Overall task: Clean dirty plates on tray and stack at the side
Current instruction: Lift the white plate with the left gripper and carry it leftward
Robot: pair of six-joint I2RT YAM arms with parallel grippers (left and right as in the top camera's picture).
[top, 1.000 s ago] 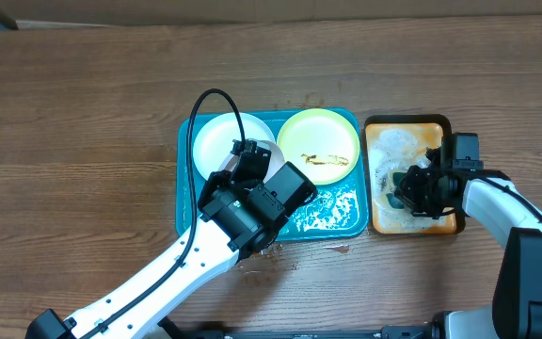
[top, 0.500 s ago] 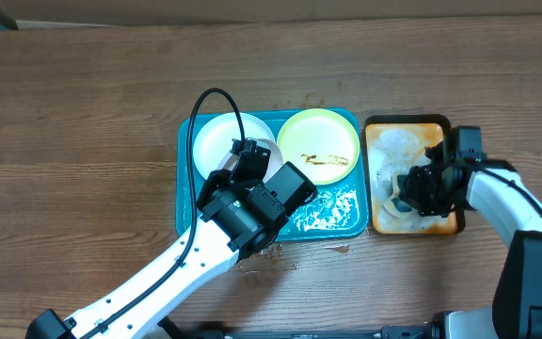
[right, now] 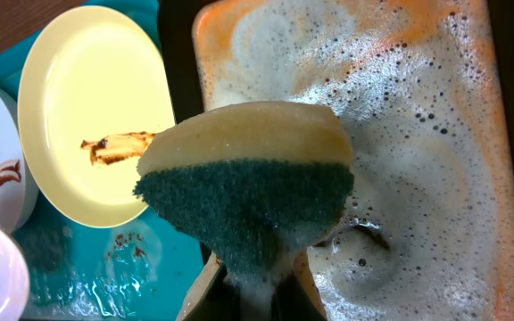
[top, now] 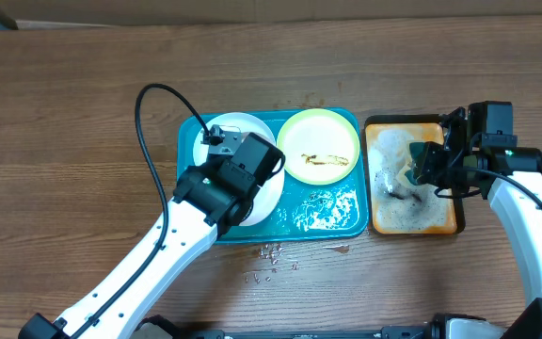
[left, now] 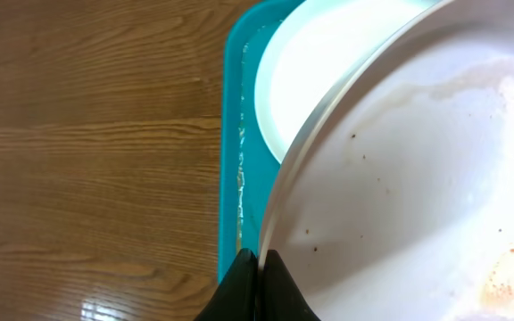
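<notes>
The teal tray [top: 346, 226] lies mid-table, wet and soapy. A white plate [top: 229, 132] sits in its back left, a yellow-green plate [top: 319, 146] with a brown smear in its back right. My left gripper [left: 259, 267] is shut on the rim of a second white plate [left: 418, 196], which is tilted over the first white plate [left: 328, 71]; it also shows in the overhead view [top: 266, 200]. My right gripper [right: 257, 285] is shut on a yellow-and-green sponge [right: 239, 187] above the orange tray [right: 471, 178].
The narrow orange tray [top: 445, 221], full of foam, stands right of the teal tray. Water drops [top: 271, 254] lie on the wood in front of the teal tray. A black cable [top: 144, 122] loops left of my left arm.
My left gripper has turned almost in place with the white plate, now tilted over the back-left plate. My right gripper has risen toward the back of the orange tray with the sponge.
</notes>
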